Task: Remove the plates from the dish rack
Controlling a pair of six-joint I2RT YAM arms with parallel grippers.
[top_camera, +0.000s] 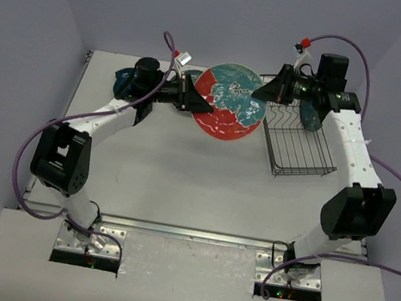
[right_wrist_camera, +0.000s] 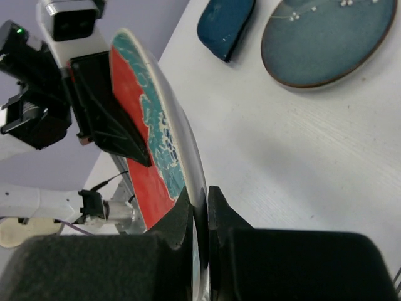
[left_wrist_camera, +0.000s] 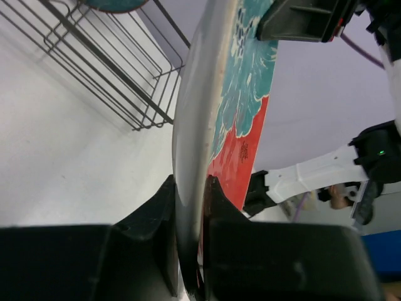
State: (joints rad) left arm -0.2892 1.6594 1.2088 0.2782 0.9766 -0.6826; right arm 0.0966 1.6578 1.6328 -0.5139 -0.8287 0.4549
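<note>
The red-orange plate [top_camera: 226, 109] with a teal patterned face hangs above the table, just left of the dish rack [top_camera: 300, 147]. My left gripper [top_camera: 198, 104] is shut on its left rim, and the fingers [left_wrist_camera: 219, 200] pinch the edge of the plate [left_wrist_camera: 241, 81]. My right gripper [top_camera: 265, 93] is shut on the opposite rim [right_wrist_camera: 202, 204] of the plate [right_wrist_camera: 147, 113]. A teal-green plate [top_camera: 313, 116] stands in the rack, partly hidden by my right arm. A teal plate [right_wrist_camera: 326, 41] and a dark blue plate [right_wrist_camera: 225, 25] lie on the table.
The wire rack [left_wrist_camera: 106, 63] stands at the table's right side, near the right wall. The dark blue plate [top_camera: 126, 77] lies at the back left behind my left arm. Purple cables loop from both arms.
</note>
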